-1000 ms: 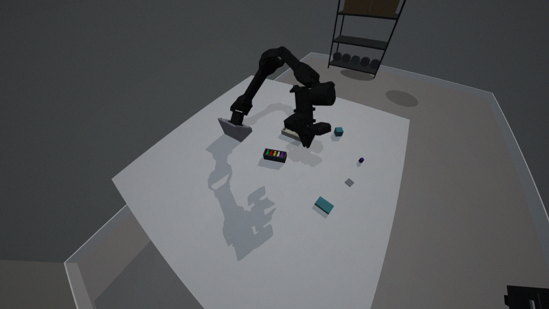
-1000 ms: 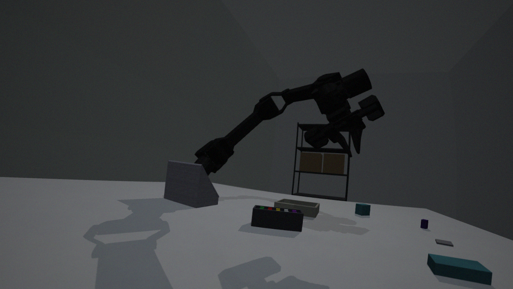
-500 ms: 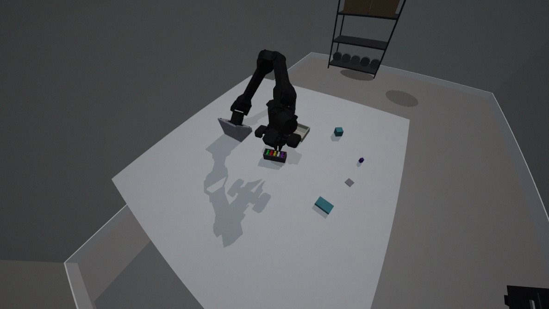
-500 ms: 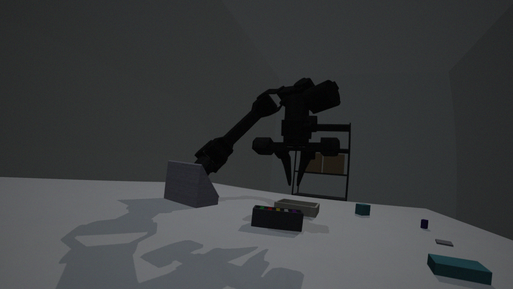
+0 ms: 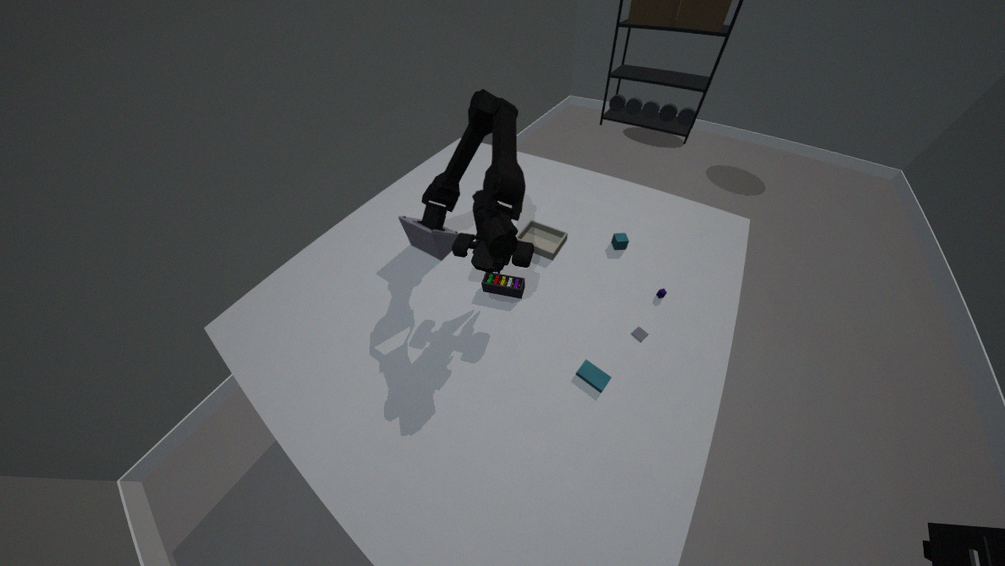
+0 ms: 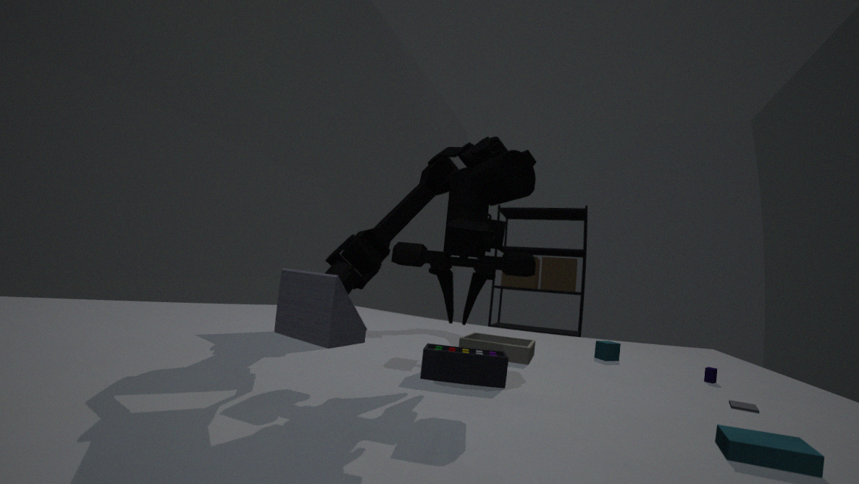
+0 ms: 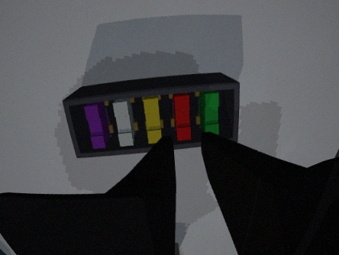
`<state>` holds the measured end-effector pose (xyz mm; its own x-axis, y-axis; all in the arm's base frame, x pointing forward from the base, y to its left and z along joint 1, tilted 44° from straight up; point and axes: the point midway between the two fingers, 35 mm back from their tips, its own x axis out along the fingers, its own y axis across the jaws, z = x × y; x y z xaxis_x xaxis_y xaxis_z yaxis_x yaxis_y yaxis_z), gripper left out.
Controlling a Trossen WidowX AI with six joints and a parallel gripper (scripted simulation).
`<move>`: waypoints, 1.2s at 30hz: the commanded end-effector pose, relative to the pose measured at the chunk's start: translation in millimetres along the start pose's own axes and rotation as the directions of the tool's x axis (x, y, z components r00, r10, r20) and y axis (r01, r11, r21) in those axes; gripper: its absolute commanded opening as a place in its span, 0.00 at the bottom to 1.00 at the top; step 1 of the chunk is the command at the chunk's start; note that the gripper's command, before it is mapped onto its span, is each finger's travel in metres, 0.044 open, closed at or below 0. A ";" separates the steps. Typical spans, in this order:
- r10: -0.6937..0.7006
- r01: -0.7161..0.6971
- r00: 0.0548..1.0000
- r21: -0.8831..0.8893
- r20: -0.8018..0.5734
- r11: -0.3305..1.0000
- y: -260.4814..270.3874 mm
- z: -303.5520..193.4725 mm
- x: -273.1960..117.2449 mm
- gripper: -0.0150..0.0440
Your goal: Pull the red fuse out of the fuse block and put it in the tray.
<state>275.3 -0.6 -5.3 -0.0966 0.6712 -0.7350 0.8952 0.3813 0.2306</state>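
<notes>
The red fuse (image 5: 496,280) (image 6: 452,349) (image 7: 182,114) sits in the dark fuse block (image 5: 502,290) (image 6: 463,367) (image 7: 153,85), between the green fuse (image 7: 210,108) and the yellow fuse (image 7: 152,114). My gripper (image 6: 458,322) (image 7: 186,143) is open by a narrow gap, with nothing between the fingertips. It points down above the block, clear of it in the exterior view. In the wrist view the fingertips overlap the block's near edge, close to the red fuse's lower end. The beige tray (image 5: 560,246) (image 6: 521,354) looks empty; the gripper hides part of it in the top view.
A white fuse (image 7: 123,116) and a purple fuse (image 7: 95,120) fill the block's other end. A teal cube (image 5: 619,241) (image 6: 607,351), a small purple block (image 5: 661,293) (image 6: 710,374), a thin grey tile (image 5: 639,334) (image 6: 743,406) and a teal slab (image 5: 593,375) (image 6: 769,451) lie right of the block.
</notes>
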 end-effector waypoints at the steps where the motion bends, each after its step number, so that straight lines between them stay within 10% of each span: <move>1: 0.000 0.000 1.000 -0.006 -0.008 1.000 -1.3 -0.4 4.0 0.37; 36: 0.001 -0.001 1.000 -0.006 -0.009 1.000 -3.2 -1.8 31.8 0.37</move>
<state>269.0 19.8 -27.1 -0.0991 0.6741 -0.7320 0.8896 0.3896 0.2383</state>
